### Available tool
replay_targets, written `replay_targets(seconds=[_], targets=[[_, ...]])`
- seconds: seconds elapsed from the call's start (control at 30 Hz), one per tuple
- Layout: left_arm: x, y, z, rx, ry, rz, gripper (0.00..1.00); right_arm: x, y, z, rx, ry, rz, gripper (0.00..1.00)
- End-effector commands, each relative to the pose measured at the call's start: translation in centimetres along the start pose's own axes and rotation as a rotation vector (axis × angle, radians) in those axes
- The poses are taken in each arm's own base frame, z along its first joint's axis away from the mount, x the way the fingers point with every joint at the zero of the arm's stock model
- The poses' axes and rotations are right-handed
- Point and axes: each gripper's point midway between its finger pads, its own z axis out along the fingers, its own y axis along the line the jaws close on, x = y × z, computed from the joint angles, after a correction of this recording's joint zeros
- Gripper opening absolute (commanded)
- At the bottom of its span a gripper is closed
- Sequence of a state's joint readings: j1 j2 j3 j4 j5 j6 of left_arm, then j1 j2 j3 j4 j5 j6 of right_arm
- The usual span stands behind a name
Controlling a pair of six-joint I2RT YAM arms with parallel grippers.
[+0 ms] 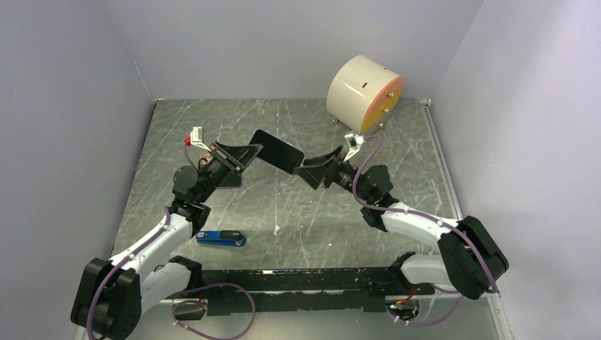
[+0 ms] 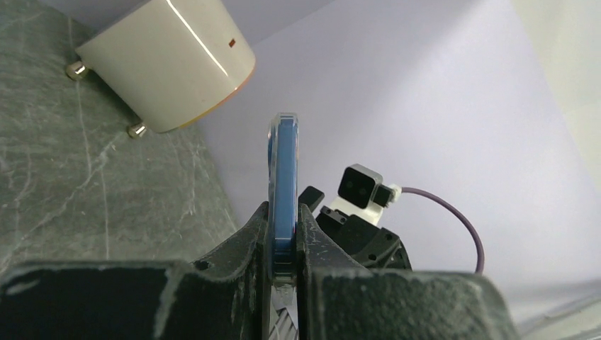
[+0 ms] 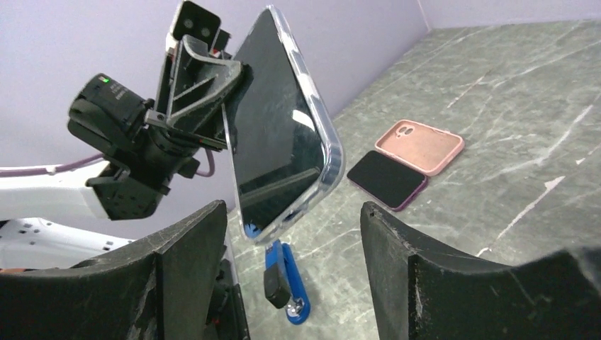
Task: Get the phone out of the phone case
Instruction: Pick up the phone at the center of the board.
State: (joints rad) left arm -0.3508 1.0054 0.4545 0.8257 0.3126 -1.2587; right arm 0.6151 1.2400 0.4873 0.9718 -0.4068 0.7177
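At the near edge both arm bases are seen, white shells w/ black joints & thin purple cables. Just beyond, a slim blue tool [image 1: 221, 238] w/ a black part is laid flat on the table [image 1: 298, 219], a grey stone-look slab w/ pale veins & a matte finish. Mid-table the phone [image 1: 278, 150] is held up off the surface btwn the two arms. It is a flat rectangle w/ rounded corners & glossy black glass, its blue body seen edge-on in the L wrist view. It is wrapped in a clear case [image 3: 330, 152], a see-through shiny rim round its edge, so the phone is not yet out of it. The L gripper [image 1: 244, 152] is pressed together on one end of the cased phone, its black, scuffed, wedge-shaped fingers [image 2: 234, 248] clamped on both faces. The R gripper [image 1: 314, 170] is spread. Its broad, dark, curved fingers [image 3: 188, 248] are set either side of the phone's other end w/ gaps left on both sides, so no contact is shown. Past the held phone, in the R wrist view, a pink case [image 3: 419, 145], a shallow shell w/ raised rim & rounded corners, is laid just beside a second dark phone [image 3: 386, 178], flat on the table. Farthest back, near the lilac walls, a cream drum [image 1: 358, 83] is laid on its side, smooth & shiny, w/ an orange flat face & small metal feet.
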Motion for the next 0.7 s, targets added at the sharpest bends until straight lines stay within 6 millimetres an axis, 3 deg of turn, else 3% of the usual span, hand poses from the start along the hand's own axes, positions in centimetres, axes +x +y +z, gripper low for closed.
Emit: replay_targets(seconds=[0.0,0.23,0.37,0.47,0.67], targets=[[-0.3,-4.0,-0.2,0.162,0.013,0.004,0.03,-3.3,3.7,1.0,-0.167,-0.073,-0.008,0.70],[0.7,-4.1,-0.2,0.179,0.076,-0.002,0.03,-4.3,5.6,1.2,-0.259,-0.088,0.007,0.53],[1.1,-4.0,-0.3,0.189,0.094,-0.011,0.02,-4.6,6.4,1.5,-0.298,-0.076,0.006,0.25],[1.4,-4.4,-0.2,0.211,0.120,-0.009,0.10,-4.7,6.7,1.6,-0.318,-0.076,0.019,0.10],[2.1,-4.9,0.0,0.258,0.166,-0.013,0.23,-5.2,7.5,1.8,-0.368,-0.081,0.027,0.04]])
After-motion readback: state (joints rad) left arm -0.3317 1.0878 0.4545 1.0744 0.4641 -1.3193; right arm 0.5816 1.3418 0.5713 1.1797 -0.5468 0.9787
